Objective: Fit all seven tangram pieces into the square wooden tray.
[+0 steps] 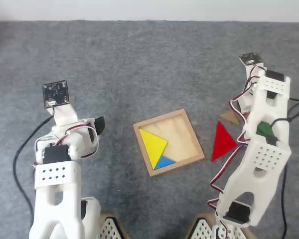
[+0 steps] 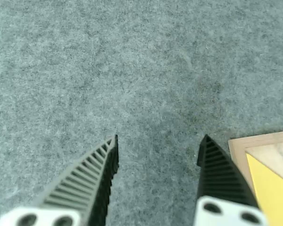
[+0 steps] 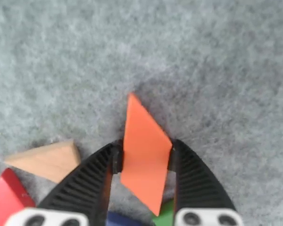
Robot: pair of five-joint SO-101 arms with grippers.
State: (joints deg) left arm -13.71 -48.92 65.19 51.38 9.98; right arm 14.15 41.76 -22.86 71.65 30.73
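The square wooden tray (image 1: 188, 135) lies at the table's middle, holding a yellow triangle (image 1: 153, 143) and a small blue triangle (image 1: 165, 162) at its near left side. A red triangle (image 1: 222, 141) lies on the carpet right of the tray, with a wooden triangle (image 1: 230, 117) behind it, partly under the right arm. My right gripper (image 3: 146, 150) is shut on an orange parallelogram (image 3: 144, 150), gripped by its two long edges. Beside it lie the wooden triangle (image 3: 45, 160), the red triangle (image 3: 4, 197), a green piece (image 3: 165, 217) and a blue piece (image 3: 120, 220). My left gripper (image 2: 159, 141) stands open over bare carpet, left of the tray's corner (image 2: 262, 140).
Grey carpet covers the table, with open room behind the tray and between the tray and the left arm (image 1: 57, 169). The right arm (image 1: 261, 149) stands over the loose pieces at the right.
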